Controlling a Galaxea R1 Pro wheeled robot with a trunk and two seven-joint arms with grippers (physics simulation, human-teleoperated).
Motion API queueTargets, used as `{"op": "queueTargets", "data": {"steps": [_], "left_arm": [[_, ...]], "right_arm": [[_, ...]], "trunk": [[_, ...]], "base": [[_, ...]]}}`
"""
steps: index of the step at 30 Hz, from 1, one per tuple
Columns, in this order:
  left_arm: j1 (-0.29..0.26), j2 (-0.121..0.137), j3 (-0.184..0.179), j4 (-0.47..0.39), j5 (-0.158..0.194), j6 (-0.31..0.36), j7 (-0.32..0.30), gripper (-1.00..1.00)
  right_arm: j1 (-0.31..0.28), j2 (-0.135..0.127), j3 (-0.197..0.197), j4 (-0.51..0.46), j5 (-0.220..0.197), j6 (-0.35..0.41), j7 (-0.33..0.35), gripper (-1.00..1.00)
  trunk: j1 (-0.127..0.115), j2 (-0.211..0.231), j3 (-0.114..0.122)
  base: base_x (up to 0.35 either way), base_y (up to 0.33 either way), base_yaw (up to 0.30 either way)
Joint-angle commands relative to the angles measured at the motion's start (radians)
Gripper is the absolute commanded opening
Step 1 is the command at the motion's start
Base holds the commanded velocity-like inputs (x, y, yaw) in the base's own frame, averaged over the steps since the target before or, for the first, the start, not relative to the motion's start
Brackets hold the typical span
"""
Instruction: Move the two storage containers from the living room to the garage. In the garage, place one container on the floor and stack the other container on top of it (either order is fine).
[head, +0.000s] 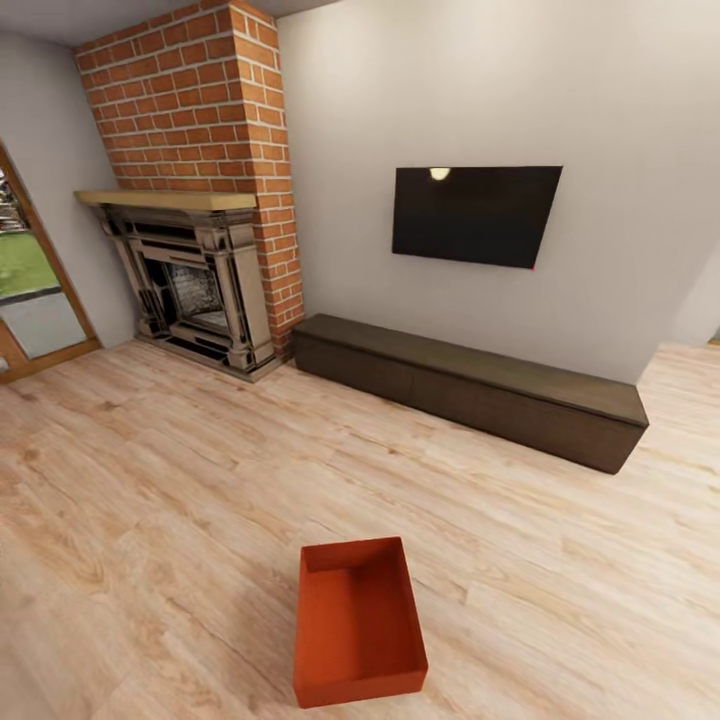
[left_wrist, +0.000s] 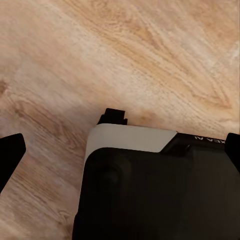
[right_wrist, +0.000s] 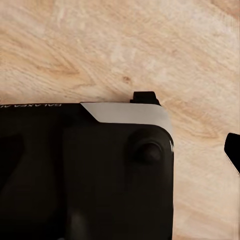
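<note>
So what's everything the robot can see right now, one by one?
storage container: one, red-orange, open-top and empty, on the wood floor at the near middle
fireplace: one, grey surround under a red brick chimney, far left
television: one, black, on the white wall
low cabinet: one, dark brown, along the wall under the television
glass door: one, wood-framed, far left edge
floor: light wood planks
robot base: black and white body, seen in both wrist views over the floor

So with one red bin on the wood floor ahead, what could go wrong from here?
The storage container sits low, just ahead of the robot; driving further forward could nudge or slide it across the wood floor. A second bin isn't visible in the head view, so a search turn may be needed, and swinging round could bring the base near the low cabinet.
</note>
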Motion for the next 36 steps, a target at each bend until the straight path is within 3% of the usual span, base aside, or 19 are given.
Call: {"op": "queueTargets", "data": {"steps": [1, 16, 27, 36], "left_arm": [[-0.001, 0.0, -0.003, 0.0, 0.008, 0.002, 0.003, 1.0], [-0.001, 0.0, -0.002, 0.0, 0.009, 0.002, 0.003, 1.0], [-0.001, 0.0, -0.002, 0.0, 0.008, 0.001, 0.003, 1.0], [-0.001, 0.0, -0.003, -0.001, 0.007, 0.002, 0.003, 1.0]], "right_arm": [[-0.001, 0.001, 0.008, 0.003, -0.009, -0.004, -0.001, 1.0], [-0.001, 0.001, 0.009, 0.003, -0.009, -0.005, -0.001, 1.0], [-0.001, 0.001, 0.009, 0.003, -0.008, -0.005, -0.001, 1.0], [-0.001, 0.001, 0.01, 0.003, -0.009, -0.004, -0.001, 1.0]], "trunk": [[0.001, -0.001, -0.001], [0.001, -0.001, -0.001], [0.001, -0.001, -0.001], [0.001, -0.001, -0.001]], "base": [[0.276, 0.0, 0.037], [0.302, 0.0, 0.003], [0.031, 0.0, 0.217], [0.0, -0.025, 0.042]]}}
